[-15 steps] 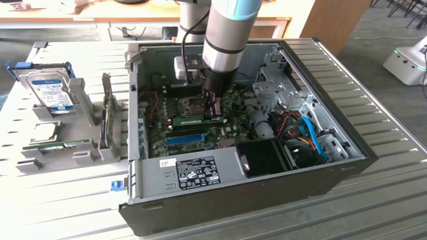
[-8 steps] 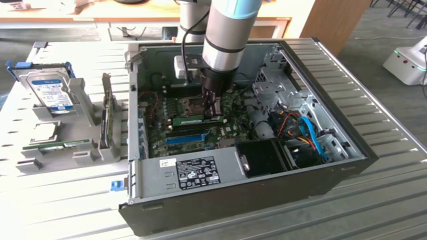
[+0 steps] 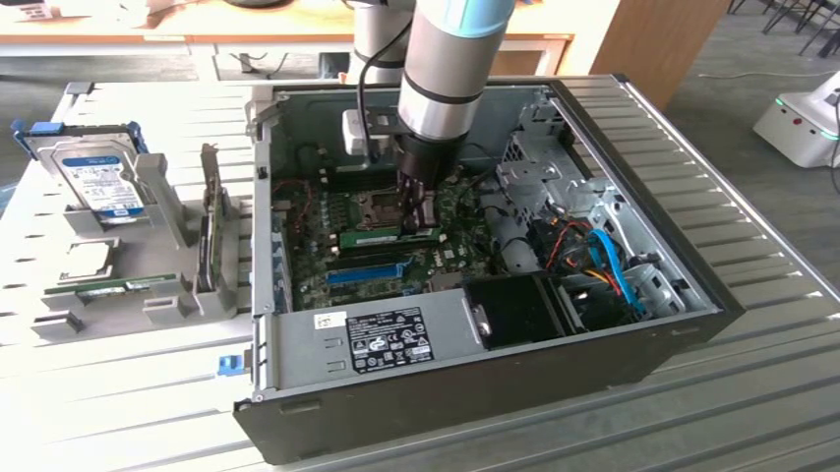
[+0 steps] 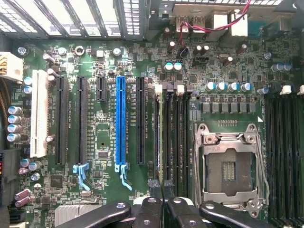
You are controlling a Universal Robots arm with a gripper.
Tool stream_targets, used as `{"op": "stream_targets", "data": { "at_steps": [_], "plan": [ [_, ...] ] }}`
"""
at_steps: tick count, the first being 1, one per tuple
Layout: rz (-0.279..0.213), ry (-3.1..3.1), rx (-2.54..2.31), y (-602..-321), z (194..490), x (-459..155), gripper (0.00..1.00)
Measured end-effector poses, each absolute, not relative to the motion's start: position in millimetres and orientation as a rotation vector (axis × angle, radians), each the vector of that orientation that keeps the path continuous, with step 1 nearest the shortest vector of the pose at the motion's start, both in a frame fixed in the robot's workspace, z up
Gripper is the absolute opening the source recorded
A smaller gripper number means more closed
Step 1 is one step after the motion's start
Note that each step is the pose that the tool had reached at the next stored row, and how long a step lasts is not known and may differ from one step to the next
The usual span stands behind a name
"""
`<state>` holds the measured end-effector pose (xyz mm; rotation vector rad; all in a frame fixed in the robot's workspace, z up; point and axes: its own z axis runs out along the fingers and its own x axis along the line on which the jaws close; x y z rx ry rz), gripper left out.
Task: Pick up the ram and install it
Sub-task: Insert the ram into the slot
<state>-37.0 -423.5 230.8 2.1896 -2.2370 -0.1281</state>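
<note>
The gripper (image 3: 417, 222), pinched almost closed on the thin ram (image 3: 384, 237), holds it upright on edge along the memory slots (image 4: 173, 137) just beside the CPU socket (image 3: 372, 208), seemingly so it can seat squarely.

Motherboard (image 4: 104, 142): green, with fine pale tracing.
Long slot (image 4: 120, 123) on the motherboard: bright blue.
Neighbouring slots (image 4: 80, 121): black.
Edge slot (image 4: 39, 118) of the motherboard: white.
Socket frame (image 4: 230, 166) on the motherboard: silver.
Ram (image 3: 388, 236) over the motherboard: green.
Hand (image 4: 160, 185): black.
Arm (image 3: 447, 59): silver-grey, light blue band.
Cables (image 3: 617, 270) beside the motherboard: blue, orange.
Worktop (image 3: 761, 393): pale, ribbed stripes.
</note>
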Motion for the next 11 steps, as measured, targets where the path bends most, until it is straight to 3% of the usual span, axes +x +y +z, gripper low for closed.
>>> {"op": "stream_targets", "data": {
  "at_steps": [11],
  "plan": [
    [-0.128, -2.227, 2.199, -423.5, 230.4, -37.0, 0.12]
  ]
}}
